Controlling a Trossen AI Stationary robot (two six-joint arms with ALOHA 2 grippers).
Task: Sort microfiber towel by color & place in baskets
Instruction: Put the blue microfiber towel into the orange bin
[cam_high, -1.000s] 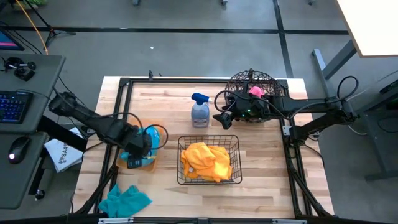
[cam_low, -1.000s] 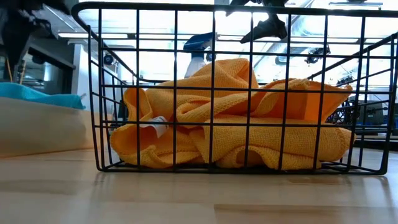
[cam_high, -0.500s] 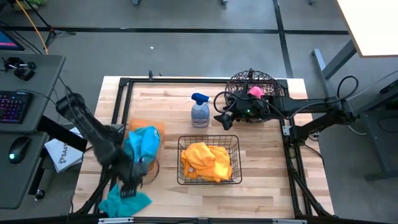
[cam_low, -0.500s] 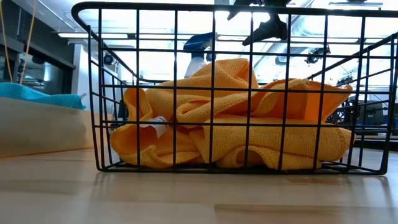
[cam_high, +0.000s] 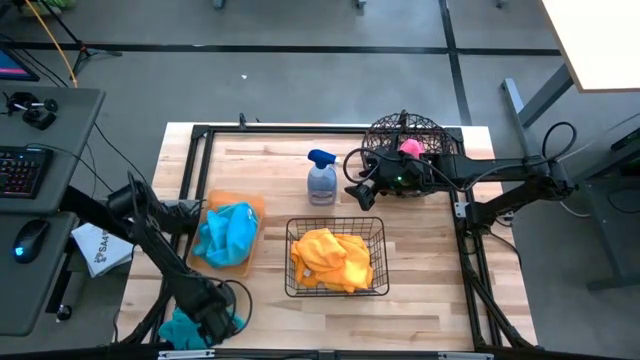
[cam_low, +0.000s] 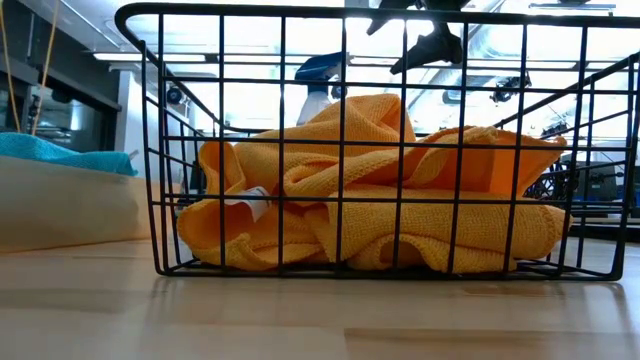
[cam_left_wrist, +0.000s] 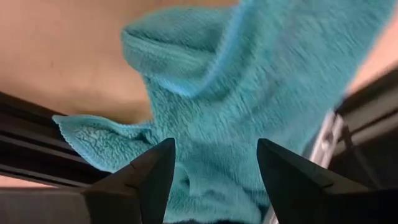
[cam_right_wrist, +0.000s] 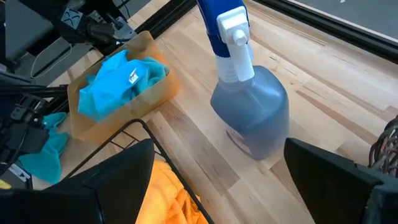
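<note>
A loose teal towel (cam_high: 183, 328) lies crumpled at the table's near-left corner, partly over the frame rail. My left gripper (cam_high: 215, 322) hangs open right over it, and in the left wrist view the teal towel (cam_left_wrist: 249, 93) fills the gap at my left gripper (cam_left_wrist: 214, 146). Another teal towel (cam_high: 228, 232) lies in the orange tray (cam_high: 250, 205). Orange towels (cam_high: 332, 256) fill the black rectangular basket (cam_high: 337, 222). A pink towel (cam_high: 410, 146) sits in the round wire basket (cam_high: 405, 128). My right gripper (cam_high: 356, 187) waits open beside that basket, above the table. My left gripper points down at the loose teal towel with one finger (cam_left_wrist: 146, 180) on either side of a raised fold (cam_left_wrist: 211, 180). Whether the fingers touch the cloth, I cannot tell.
A grey spray bottle with a blue trigger (cam_high: 321, 180) stands between the tray and the round basket, close to my right gripper (cam_right_wrist: 217, 186). Black frame rails (cam_high: 190, 160) run along the table's edges. Bare wood shows to the near right of the rectangular basket.
My left gripper left the orange tray and travelled toward the table's near edge, ending low over the loose teal towel at the near-left corner. The teal towel in the tray stayed there, now uncovered. The right arm kept still.
</note>
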